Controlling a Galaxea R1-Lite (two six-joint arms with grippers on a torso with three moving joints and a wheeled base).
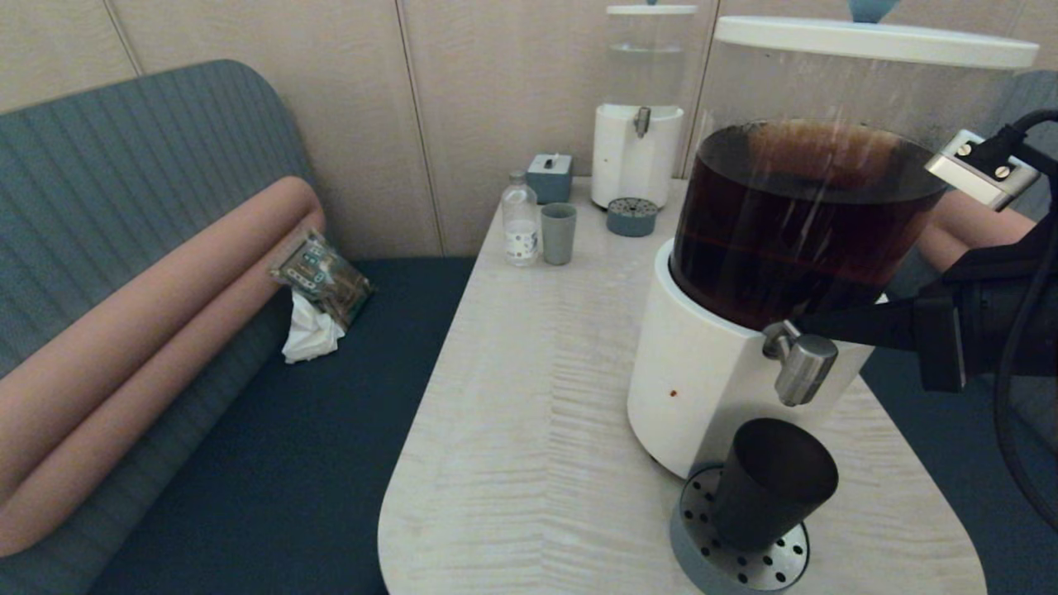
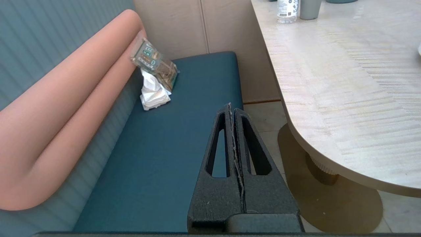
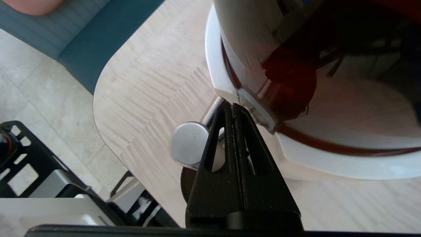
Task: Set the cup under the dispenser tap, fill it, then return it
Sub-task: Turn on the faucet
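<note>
The matte black cup stands on the grey perforated drip tray, directly below the brushed-steel dispenser tap of the large white-based dispenser holding dark brown liquid. My right gripper reaches in from the right, shut, with its tips against the tap's stem just behind the steel cylinder. In the right wrist view the gripper lies beside the tap, and a sliver of the cup shows beneath. My left gripper is shut and empty, parked over the blue bench.
At the table's far end stand a clear bottle, a grey-green tumbler, a grey box and a slimmer clear-liquid dispenser with its own tray. A packet and tissue lie on the bench at the left.
</note>
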